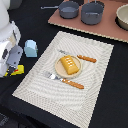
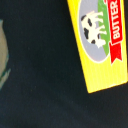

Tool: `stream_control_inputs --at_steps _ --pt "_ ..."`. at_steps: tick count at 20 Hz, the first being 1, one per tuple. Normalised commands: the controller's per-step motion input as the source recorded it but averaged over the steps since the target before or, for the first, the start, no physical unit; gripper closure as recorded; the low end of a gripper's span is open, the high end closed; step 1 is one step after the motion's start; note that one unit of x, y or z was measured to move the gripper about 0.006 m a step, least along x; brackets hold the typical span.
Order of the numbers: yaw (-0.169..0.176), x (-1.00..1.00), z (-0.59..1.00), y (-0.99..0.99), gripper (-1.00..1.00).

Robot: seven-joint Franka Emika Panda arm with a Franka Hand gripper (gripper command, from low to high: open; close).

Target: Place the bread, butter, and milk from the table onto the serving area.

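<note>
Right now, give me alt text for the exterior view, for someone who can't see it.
A golden bread loaf sits on a round tan plate on a striped cream placemat, with orange-handled cutlery either side. A pale-blue milk carton stands on the black table beside the mat, near the white robot arm at the exterior view's left; grey pots sit behind.

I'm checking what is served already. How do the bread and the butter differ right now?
The bread is a golden-orange ridged loaf; the butter is a flat bright-yellow packet with a cow picture and a red label. The bread lies on the round plate on the striped placemat; the butter lies on the black table, off the placemat, under the arm. Both are small and oblong.
</note>
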Motion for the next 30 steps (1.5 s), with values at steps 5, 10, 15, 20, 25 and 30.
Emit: stream_control_inputs --at_steps 5,10,15,20,25,30 --pt "0.039 -0.12 -0.32 -0.18 -1.0" --pt "0.047 -0.13 -0.37 -0.02 -1.0" --pt "0.057 -0.14 -0.3 0.0 1.0" --pt "0.056 -0.13 -0.21 0.0 1.0" --pt "0.052 -0.09 -0.19 0.0 1.0" --pt "0.05 -0.02 -0.13 -0.05 1.0"
